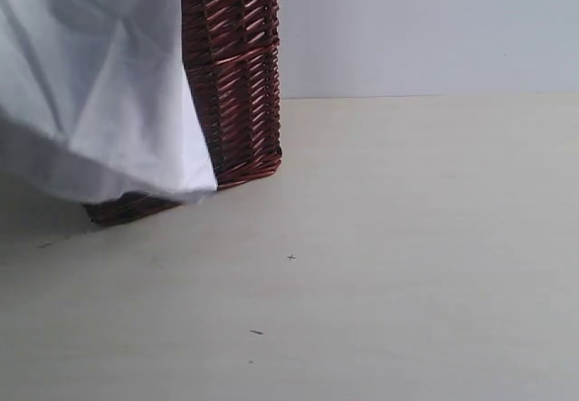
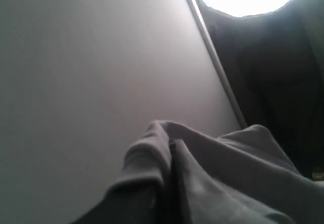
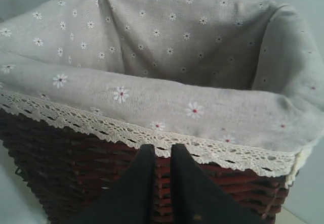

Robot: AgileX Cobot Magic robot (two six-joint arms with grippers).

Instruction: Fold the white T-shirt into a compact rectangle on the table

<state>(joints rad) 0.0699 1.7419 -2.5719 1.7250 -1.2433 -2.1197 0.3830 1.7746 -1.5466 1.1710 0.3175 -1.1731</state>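
The white T-shirt (image 1: pixel 99 84) is seen hanging at the left of the exterior view, in front of a dark wicker basket (image 1: pixel 240 75). Its lowest edge is seemingly just clear of the worktop (image 1: pixel 389 238), though that cannot be settled. No lettering or collar can be made out, only plain creased cloth.

In the left wrist view a bunch of that cloth is crowded right up against the camera, and the left gripper is hidden by it. The left gripper is judged to be closed tight on the bunch, since the shirt is carried by nothing else in sight.

The right gripper (image 3: pixel 163 150) is held just before the basket's rim (the flowered lining (image 3: pixel 167 57) is seen with nothing in it). Its fingers are drawn almost together, with only a thin slit between them and nothing gripped.

The task is judged to be at its very start: the shirt is out of the basket but not laid down, and no fold is shown. Everything that matters is left. The shirt is to be spread flat on the bare worktop, the sleeves turned in, and the body folded over into a compact rectangle.
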